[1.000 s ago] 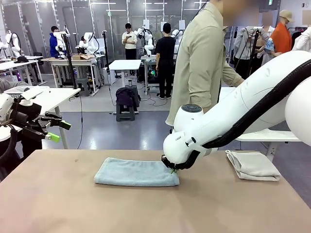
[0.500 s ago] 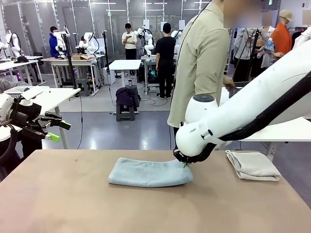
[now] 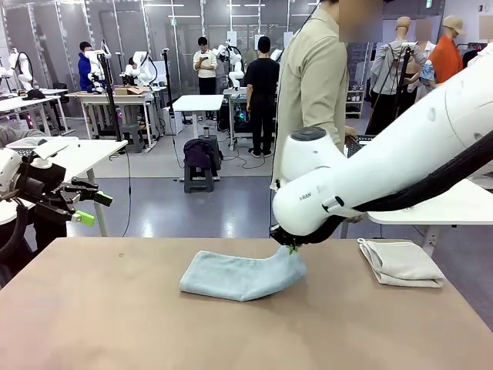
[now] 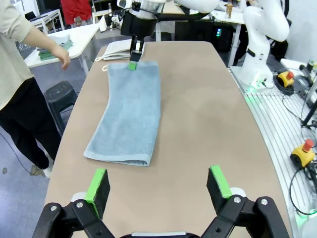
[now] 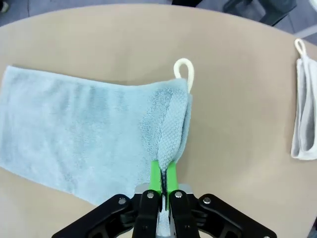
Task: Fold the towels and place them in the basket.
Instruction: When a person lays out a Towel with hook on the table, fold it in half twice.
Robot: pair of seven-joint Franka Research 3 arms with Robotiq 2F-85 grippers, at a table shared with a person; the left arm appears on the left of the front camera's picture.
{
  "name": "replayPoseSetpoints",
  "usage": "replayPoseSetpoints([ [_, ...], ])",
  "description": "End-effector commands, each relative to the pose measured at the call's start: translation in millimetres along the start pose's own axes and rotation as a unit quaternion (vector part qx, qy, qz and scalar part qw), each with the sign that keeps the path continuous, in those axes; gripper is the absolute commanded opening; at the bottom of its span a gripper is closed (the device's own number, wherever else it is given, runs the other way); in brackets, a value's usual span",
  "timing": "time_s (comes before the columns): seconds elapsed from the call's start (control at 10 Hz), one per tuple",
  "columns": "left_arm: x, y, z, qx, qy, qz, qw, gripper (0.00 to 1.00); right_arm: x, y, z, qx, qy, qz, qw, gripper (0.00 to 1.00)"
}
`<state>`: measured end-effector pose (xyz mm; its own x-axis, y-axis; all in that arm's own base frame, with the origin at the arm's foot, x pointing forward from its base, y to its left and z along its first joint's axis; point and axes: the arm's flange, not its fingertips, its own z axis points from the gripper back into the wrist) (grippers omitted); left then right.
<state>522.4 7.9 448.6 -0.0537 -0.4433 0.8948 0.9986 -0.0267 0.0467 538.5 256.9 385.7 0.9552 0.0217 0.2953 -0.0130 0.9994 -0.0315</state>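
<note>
Front view shows the right end effector (image 3: 292,248) clenched on the folded blue towel's (image 3: 239,276) 3 o'clock end, lifting it; basket placement remains.

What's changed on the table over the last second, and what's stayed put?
The right pincer, shut on the blue towel's end, has lifted and pulled it toward the robot's right, so that end now rises off the table while the rest has slid after it. The person behind has shifted. The left pincer stays open and hovering, and the folded white towel hasn't moved.
</note>
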Motion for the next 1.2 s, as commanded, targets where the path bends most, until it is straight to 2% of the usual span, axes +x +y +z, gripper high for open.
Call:
replayPoseSetpoints([
  [0.0,1,-5,0,0.002,0.002,-0.005,1.0,1.0,11,55,4,-0.04,-0.001,-0.017,0.999,0.0],
  [0.3,1,-5,0,0.002,0.002,-0.005,1.0,1.0,32,132,4,-0.046,-0.003,-0.052,0.998,0.0],
  [0.6,1,-5,0,0.002,0.002,-0.005,1.0,1.0,54,193,-14,-0.006,0.018,-0.126,0.992,0.0],
  [0.8,1,-5,0,0.002,0.002,-0.005,1.0,1.0,56,217,-29,0.015,0.02,-0.147,0.989,0.0],
  [1.1,1,-5,0,0.002,0.002,-0.005,1.0,1.0,52,230,-53,0.037,0.02,-0.172,0.984,0.0],
])
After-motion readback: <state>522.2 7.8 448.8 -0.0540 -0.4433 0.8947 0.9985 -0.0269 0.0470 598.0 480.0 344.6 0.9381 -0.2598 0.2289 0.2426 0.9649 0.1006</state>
